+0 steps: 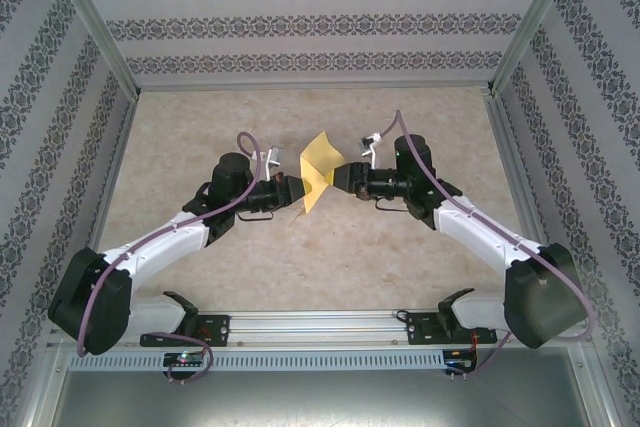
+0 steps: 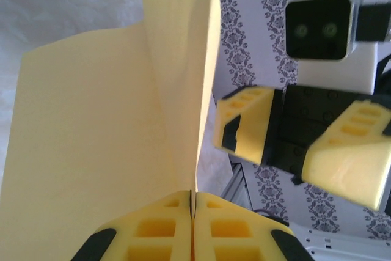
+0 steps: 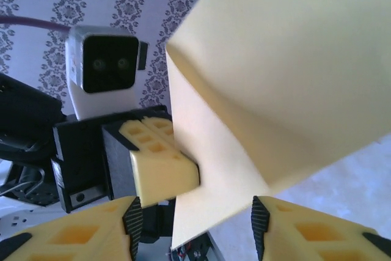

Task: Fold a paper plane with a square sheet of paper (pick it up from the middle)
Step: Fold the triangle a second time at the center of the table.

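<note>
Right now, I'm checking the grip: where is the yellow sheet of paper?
In the top view, the sheet of paper is centre frame, pinched in the left gripper, with the open right gripper at its right edge.

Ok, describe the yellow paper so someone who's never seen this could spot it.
Look to the middle of the beige table, where the left gripper and right gripper meet. Between them a thin mustard-yellow sheet of paper, creased and partly folded, stands pinched in the left one. It is the only sheet there.
</note>
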Action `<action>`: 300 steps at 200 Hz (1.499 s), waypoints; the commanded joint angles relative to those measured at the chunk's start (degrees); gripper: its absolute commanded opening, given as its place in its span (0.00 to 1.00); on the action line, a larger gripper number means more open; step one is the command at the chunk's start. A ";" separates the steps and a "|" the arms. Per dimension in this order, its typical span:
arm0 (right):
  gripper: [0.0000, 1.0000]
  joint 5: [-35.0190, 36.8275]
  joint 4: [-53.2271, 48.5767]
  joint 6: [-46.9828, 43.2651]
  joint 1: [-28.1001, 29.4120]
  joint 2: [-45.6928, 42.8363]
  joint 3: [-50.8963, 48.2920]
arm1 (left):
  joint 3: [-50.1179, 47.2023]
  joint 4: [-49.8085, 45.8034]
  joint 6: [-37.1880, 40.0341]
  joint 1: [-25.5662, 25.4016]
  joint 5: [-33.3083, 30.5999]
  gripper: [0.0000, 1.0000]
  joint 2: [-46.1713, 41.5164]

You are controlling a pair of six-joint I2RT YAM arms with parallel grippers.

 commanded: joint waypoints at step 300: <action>0.16 4.60 15.84 15.32 7.13 4.48 -4.44 | -2.12 13.66 -8.18 -0.47 -0.63 0.20 5.65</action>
